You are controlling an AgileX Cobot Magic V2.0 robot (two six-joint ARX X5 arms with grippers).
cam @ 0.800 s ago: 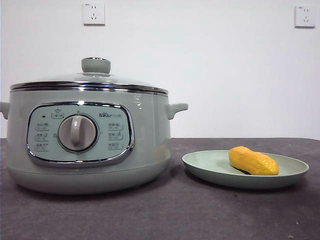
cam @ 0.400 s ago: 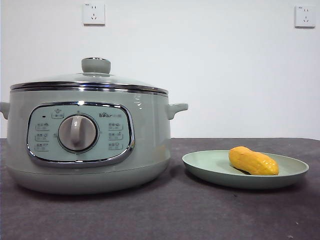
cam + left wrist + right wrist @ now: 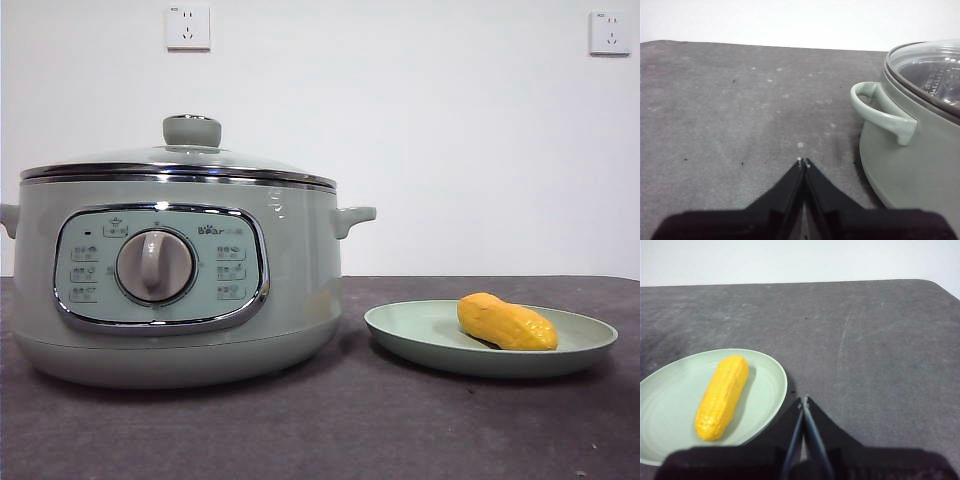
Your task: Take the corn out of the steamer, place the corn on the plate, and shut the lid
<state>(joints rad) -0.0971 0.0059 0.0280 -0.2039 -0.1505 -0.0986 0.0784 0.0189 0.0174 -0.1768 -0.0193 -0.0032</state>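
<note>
Standing at the nine o'clock side of the dark table (image 3: 330, 440), the steamer (image 3: 175, 290) is the biggest thing in the front view, its dial and control panel facing the camera. On its chrome rim rests the lid (image 3: 180, 162), seated level all round, with the round green knob upright on top.

At three o'clock from the steamer, just beside it but apart, lies the plate (image 3: 420, 345). The corn (image 3: 505, 322) rests on the plate, lying on its side, touching nothing else.

Neither arm shows in the front view. Seen from its own wrist camera, the left gripper (image 3: 803, 162) has its two black jaws pressed together at the tips; it holds nothing and hangs over bare table near the steamer's side handle (image 3: 880, 117), without touching it. Likewise the right gripper (image 3: 804, 400) has its jaws brought together to a point, empty, just beside the plate's rim and apart from the corn.

Two white wall sockets (image 3: 188, 28) sit high on the wall behind.
</note>
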